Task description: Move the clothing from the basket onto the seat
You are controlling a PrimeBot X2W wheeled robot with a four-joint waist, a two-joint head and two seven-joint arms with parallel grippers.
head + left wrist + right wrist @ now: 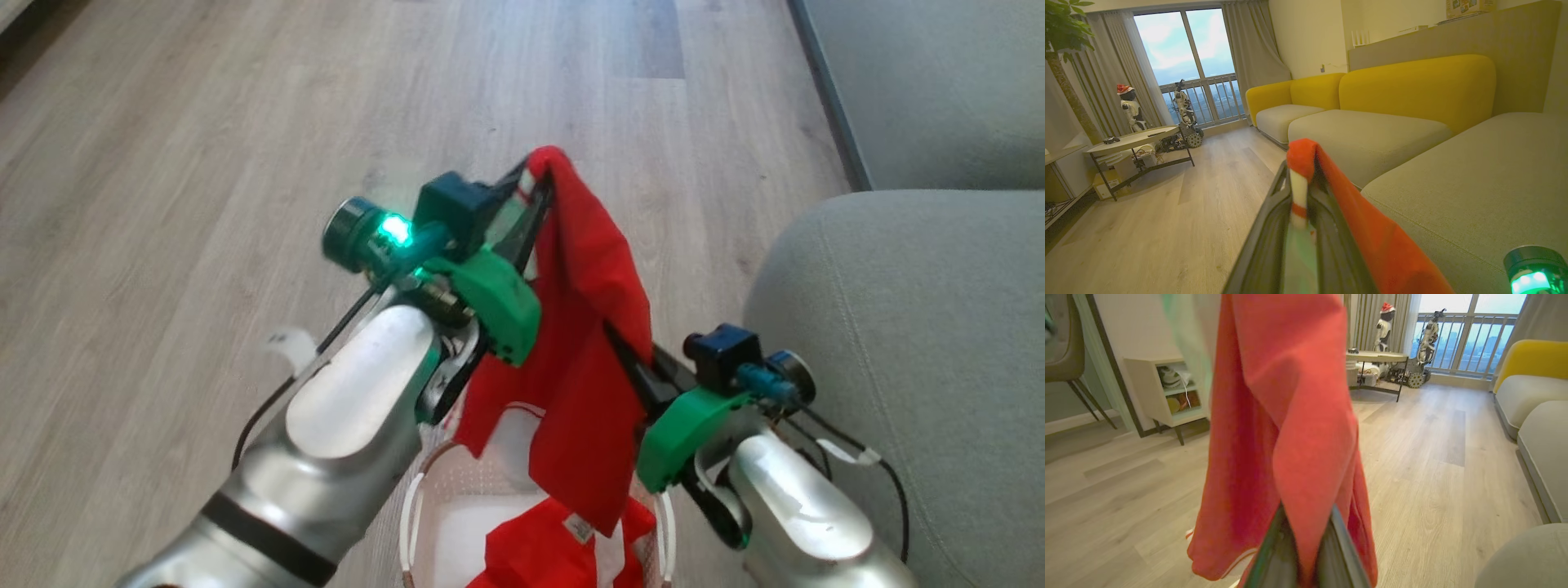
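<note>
While left gripper (pixel 529 188) and right gripper (pixel 622 345) clamp one red garment (pixel 584 327) over the basket (pixel 457 482), second garment (pixel 539 547) lies inside.

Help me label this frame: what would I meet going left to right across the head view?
Floor → left forearm → garment → right forearm → seat
</note>
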